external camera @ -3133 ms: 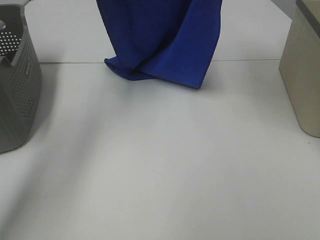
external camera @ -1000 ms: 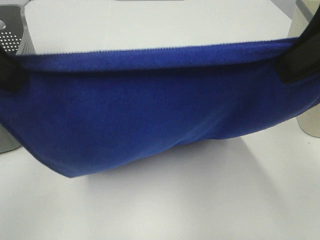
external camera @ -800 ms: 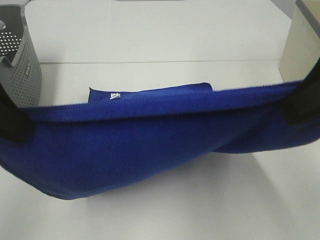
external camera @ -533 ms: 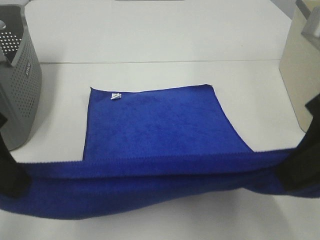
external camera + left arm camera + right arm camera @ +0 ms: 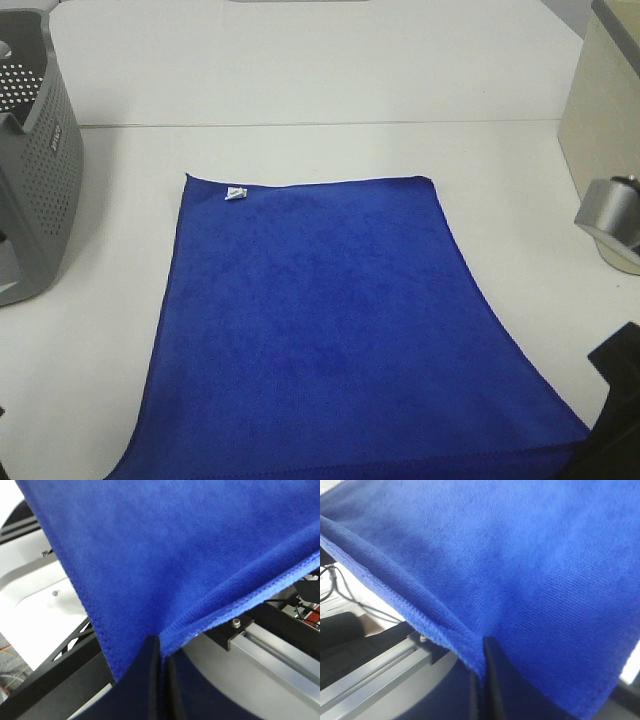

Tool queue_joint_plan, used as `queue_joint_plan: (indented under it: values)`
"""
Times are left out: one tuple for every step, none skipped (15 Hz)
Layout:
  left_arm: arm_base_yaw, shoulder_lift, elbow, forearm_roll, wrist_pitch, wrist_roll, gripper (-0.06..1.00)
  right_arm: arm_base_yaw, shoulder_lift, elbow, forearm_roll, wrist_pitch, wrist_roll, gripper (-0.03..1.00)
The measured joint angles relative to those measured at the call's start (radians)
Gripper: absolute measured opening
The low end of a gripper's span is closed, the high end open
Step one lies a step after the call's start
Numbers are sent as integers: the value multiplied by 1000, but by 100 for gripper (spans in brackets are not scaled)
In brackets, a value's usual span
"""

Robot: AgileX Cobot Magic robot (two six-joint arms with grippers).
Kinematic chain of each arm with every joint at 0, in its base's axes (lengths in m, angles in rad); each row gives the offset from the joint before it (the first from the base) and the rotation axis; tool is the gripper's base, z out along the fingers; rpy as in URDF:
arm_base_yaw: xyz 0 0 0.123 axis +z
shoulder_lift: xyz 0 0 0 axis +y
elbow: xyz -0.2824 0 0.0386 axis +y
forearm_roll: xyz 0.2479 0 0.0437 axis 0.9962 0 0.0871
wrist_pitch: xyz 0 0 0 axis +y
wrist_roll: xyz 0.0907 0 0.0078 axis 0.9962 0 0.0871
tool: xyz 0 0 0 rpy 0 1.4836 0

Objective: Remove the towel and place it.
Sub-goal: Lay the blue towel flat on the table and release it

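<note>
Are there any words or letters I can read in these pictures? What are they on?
White tag at a corner of the blue towel: too small to read.
Small mark on the side of the grey basket: too blurred to read.
No other words, numbers or signs show.

Plain deep royal-blue towel (image 5: 320,320), tiny white tag (image 5: 235,193). White table (image 5: 300,70). Grey basket (image 5: 40,190), dotted hole pattern. Beige bin (image 5: 605,130). Black left gripper (image 5: 159,647), black right gripper (image 5: 481,655).
</note>
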Motion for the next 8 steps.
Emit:
queue_joint_plan:
  values:
    - [-19,0,18,1,0,0,0,-1,2,22,17,0,0,1]
    - [-53,0,24,9,0,-14,0,-1,3,36,27,1,-1,1]
    - [-87,0,24,19,-3,-30,0,-1,3,45,29,2,-1,1]
    - [-122,2,24,27,-14,-47,0,-1,10,57,29,3,-1,1]
    - [-159,19,26,36,-33,-64,0,-1,24,74,26,3,-1,1]
    - [-190,49,27,42,-57,-74,0,-1,45,88,22,2,-3,1]
    - [-219,95,27,47,-83,-81,0,-1,72,93,16,2,-7,1]
    - [-241,142,28,51,-112,-83,0,-1,97,94,12,1,-17,1]
